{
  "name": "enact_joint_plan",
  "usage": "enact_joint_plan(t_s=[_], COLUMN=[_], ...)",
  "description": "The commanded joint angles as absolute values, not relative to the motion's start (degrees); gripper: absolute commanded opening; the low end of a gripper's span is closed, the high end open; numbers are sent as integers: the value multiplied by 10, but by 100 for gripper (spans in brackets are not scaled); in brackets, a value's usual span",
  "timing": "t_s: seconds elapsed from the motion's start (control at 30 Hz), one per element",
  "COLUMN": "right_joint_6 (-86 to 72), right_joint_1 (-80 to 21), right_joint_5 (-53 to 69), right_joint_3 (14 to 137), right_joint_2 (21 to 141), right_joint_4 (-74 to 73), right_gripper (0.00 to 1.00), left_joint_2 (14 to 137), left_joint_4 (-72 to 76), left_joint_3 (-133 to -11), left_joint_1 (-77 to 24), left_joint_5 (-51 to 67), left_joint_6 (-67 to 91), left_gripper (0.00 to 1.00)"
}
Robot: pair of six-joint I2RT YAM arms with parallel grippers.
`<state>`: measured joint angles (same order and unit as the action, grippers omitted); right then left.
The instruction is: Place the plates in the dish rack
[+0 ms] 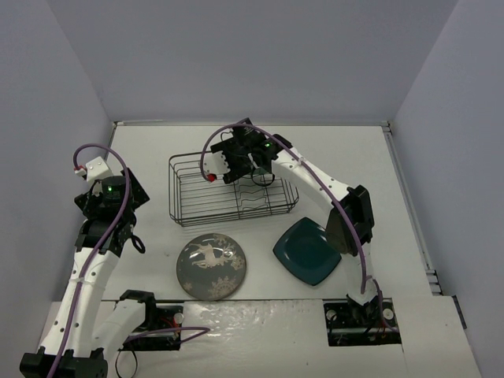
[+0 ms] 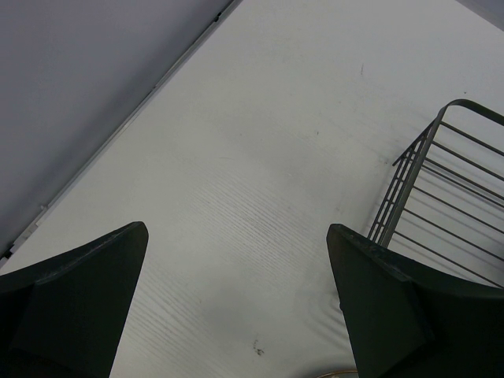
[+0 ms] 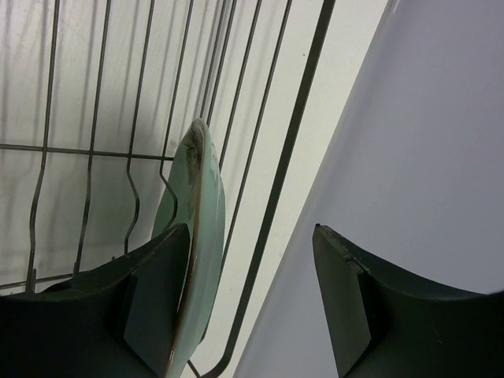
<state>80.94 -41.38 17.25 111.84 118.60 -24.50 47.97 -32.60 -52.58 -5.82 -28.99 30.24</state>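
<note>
The right gripper point(image 3: 252, 236) stands partly open and grips nothing, but 1 jaw sits just beside or against the rim of the pale mint plate point(image 3: 201, 197). That plate stands on edge, slightly tilted, in a wavy slot near the far side of the dish rack point(image 1: 175, 193). A sideways pull-out could drag the rim and topple it, or snag a wire. The deer-pattern plate point(image 1: 212, 267) and teal plate point(image 1: 307, 251) lie flat between the rack and the table's point(image 1: 409, 205) near edge, with the right elbow crowding the teal one. The left gripper point(image 2: 236, 228) hangs wide open and empty beside the rack's left wall.
</note>
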Motion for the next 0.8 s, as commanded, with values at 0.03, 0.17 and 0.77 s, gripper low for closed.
enact_joint_plan(t_s=[0.03, 0.17, 0.77], right_joint_6=[805, 805, 821], right_joint_1=[-425, -431, -448], right_joint_5=[189, 192, 216], right_joint_3=[1104, 1101, 1074], right_joint_2=[1121, 1110, 1072], right_joint_4=[-228, -235, -290], right_gripper=[62, 85, 100], left_joint_2=[478, 479, 481], left_joint_4=[-308, -308, -307], left_joint_3=[-546, -546, -547], left_joint_1=[-57, -56, -56], left_joint_5=[-295, -294, -292], left_joint_6=[301, 301, 301], left_gripper=[97, 97, 97])
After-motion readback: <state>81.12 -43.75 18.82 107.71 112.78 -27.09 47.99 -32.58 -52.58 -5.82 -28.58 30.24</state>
